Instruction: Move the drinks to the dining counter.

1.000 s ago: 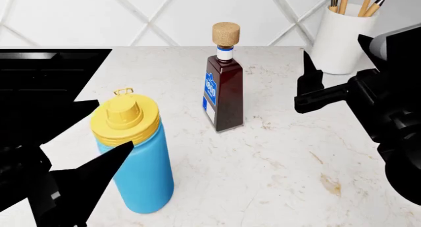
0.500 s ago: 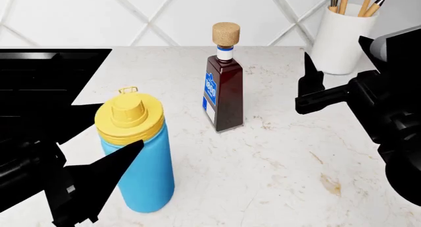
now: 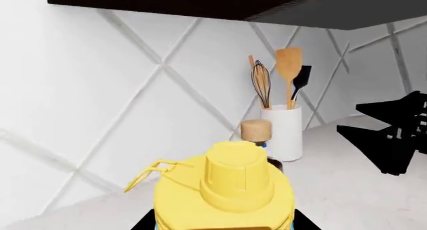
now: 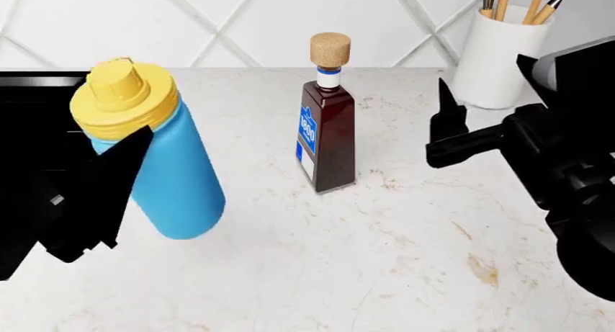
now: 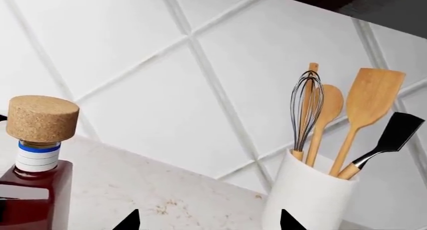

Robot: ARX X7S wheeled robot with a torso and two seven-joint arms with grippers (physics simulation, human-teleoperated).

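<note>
While the blue flask (image 4: 173,170) is hanging clear of the marble worktop (image 4: 404,238), we are noting it tilted, its yellow lid (image 4: 123,98) leaning toward the black cooktop (image 4: 39,116) at the worktop's left edge. The left gripper (image 4: 96,202) is clamping it: dark fingers are lying across the flask's lower body in the head view, and the left wrist view is looking forward past the lid (image 3: 230,187) from close by. The brown liquor bottle (image 4: 327,134) is standing upright on the worktop, near the middle and toward the back edge, cork stopper (image 4: 330,50) on, blue label facing front-left, well apart from the flask. The right gripper (image 4: 450,123) is hovering to the bottle's right, not touching it; in the right wrist view we are seeing two fingertips (image 5: 127,221) spread apart with nothing between them. The white utensil holder (image 4: 500,55) is sitting at the back right corner, against the tiled wall (image 4: 192,22), carrying a whisk (image 5: 305,108) and wooden spoons. We are not seeing the dining counter in any view.
</note>
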